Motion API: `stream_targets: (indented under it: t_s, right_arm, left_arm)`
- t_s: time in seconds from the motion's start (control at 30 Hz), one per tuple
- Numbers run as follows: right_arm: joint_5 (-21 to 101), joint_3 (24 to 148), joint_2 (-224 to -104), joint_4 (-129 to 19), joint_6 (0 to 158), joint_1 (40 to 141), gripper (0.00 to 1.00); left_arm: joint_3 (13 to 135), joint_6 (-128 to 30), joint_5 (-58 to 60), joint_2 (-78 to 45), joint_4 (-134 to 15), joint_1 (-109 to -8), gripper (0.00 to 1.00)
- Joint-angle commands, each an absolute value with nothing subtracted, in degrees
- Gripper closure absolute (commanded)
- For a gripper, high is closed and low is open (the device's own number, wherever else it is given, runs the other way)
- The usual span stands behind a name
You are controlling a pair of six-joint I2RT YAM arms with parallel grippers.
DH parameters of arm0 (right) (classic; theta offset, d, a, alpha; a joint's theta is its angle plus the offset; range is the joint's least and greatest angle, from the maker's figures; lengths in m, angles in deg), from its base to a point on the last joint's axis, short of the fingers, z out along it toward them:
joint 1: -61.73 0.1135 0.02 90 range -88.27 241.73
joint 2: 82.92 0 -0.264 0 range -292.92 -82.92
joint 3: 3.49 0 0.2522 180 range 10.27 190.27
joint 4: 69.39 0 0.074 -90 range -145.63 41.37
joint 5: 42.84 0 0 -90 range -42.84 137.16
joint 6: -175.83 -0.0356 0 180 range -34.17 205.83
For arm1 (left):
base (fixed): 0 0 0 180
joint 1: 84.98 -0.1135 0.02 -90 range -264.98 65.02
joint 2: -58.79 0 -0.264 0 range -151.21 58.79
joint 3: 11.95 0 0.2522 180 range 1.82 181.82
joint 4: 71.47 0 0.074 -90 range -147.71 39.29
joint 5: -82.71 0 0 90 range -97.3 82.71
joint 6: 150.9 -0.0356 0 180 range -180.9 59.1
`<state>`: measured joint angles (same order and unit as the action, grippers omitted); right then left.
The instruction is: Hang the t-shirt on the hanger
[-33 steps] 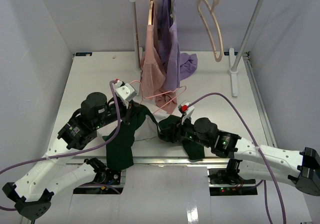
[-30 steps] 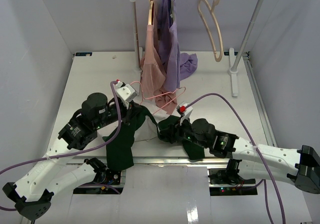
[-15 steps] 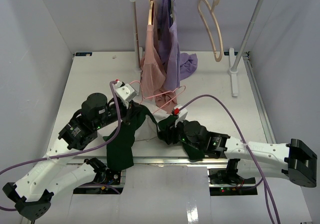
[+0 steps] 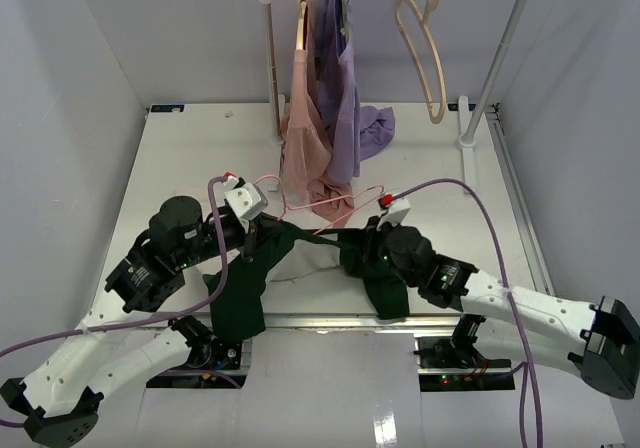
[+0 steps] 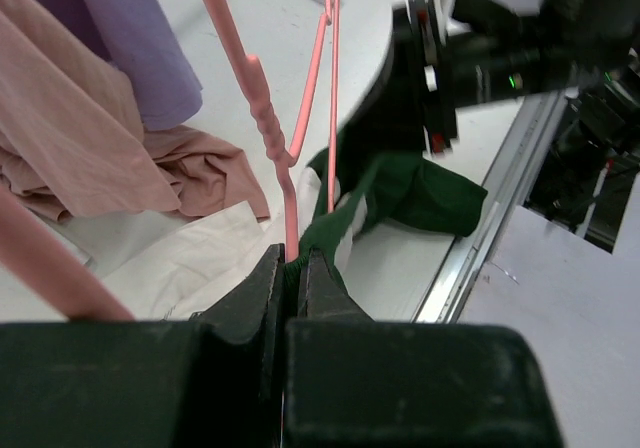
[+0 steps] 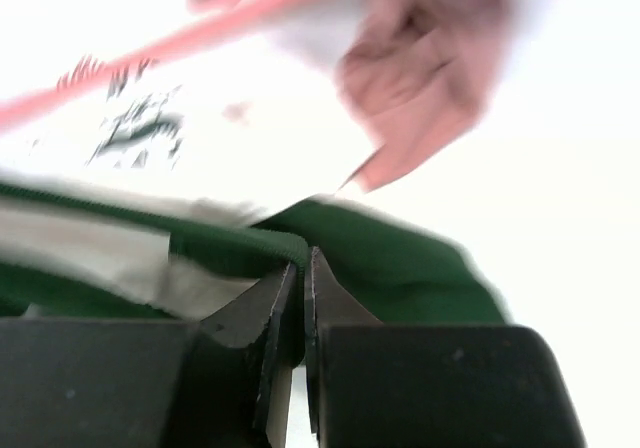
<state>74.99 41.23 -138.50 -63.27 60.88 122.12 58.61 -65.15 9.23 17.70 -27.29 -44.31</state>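
At the near edge, a flat white table (image 4: pixel 180 158) is enclosed by pale grey walls (image 4: pixel 60 68), and a metal rail is seen along its front.

Just beyond that edge, a cream-white t-shirt with dark green sleeves and side panels (image 4: pixel 300 263) is held up off the table between the two arms, its green parts drooping on either side. The left pincer (image 4: pixel 268 232) is seen at the t-shirt's left end, and its jaws are pressed together on a fold of green cloth. A thin, pale pink wire hanger (image 5: pixel 262 113) runs down to those same fingertips; whether the wire is gripped as well cannot be told. The right pincer (image 4: pixel 352 244) is clamped on the green edge at the t-shirt's right end, with only a sliver showing between its jaws. The hanger is stretched between the two pincers, just behind the t-shirt.

Directly behind, the hem of a dusty-pink garment (image 4: pixel 305 138) is pooled on the table, clear of the hanger's wire. A lilac-purple garment (image 4: pixel 350 98) is hung beside it from a white clothes rack (image 4: pixel 495 78). A thicker beige wooden hanger (image 4: pixel 435 78) is hung farther right on the rack.
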Motion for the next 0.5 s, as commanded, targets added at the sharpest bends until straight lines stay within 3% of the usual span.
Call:
stream_targets:
  t_s: [0.0, 0.47]
  right_arm:
    - [74.88, 41.68, -132.07, -59.86, 62.29, 113.40, 0.92]
    - [75.67, 48.61, -128.82, -52.15, 65.98, 106.94, 0.92]
  left_arm:
    - [58.94, -68.88, 13.35, 19.80, -24.99, -44.20, 1.00]
    - [59.10, -70.59, 17.29, 16.80, -20.94, -44.22, 1.00]
